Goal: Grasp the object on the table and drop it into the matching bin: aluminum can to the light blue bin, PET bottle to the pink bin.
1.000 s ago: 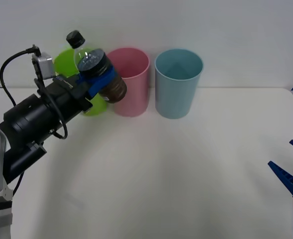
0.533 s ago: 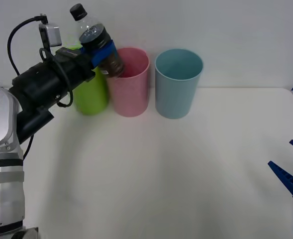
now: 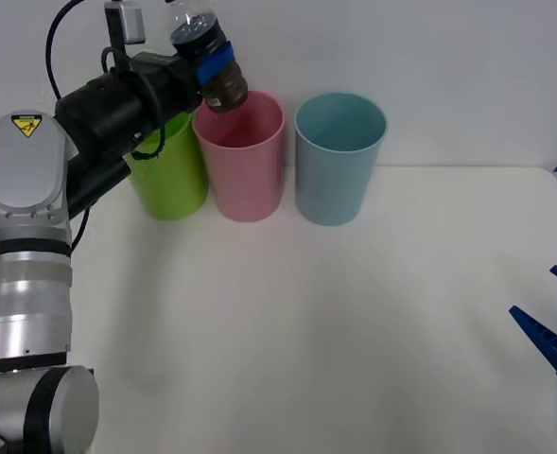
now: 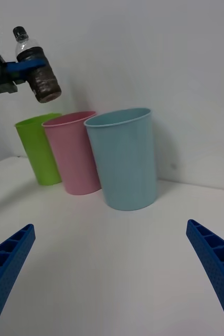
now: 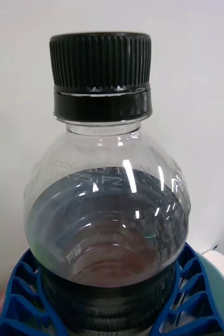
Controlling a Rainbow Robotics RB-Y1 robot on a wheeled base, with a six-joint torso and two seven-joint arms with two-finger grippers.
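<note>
Count first: three tall round tapered plastic bins stand in a row at the back of the wide white desk (image 3: 354,331), a lime green bin (image 3: 169,180), a pink bin (image 3: 247,165) and a light blue bin (image 3: 337,161), plus one small clear plastic bottle with a black cap and dark label (image 3: 209,61). Two claws as well. The left claw (image 3: 212,64) is up in the air, its blue fingers clamped round the bottle's body, holding it tilted just above the pink bin's rim on the green-bin side. The right claw (image 3: 552,326) sits low at the desk's right edge, fingers spread wide with nothing between them.

Front view hides the bottle's cap at the top edge; the right wrist view gets the cap and the whole bottle (image 4: 35,65) from the side, clear of the bins. The left wrist view shows the bottle (image 5: 106,220) up close, ribbed blue fingers (image 5: 22,294) hugging its dark label.
</note>
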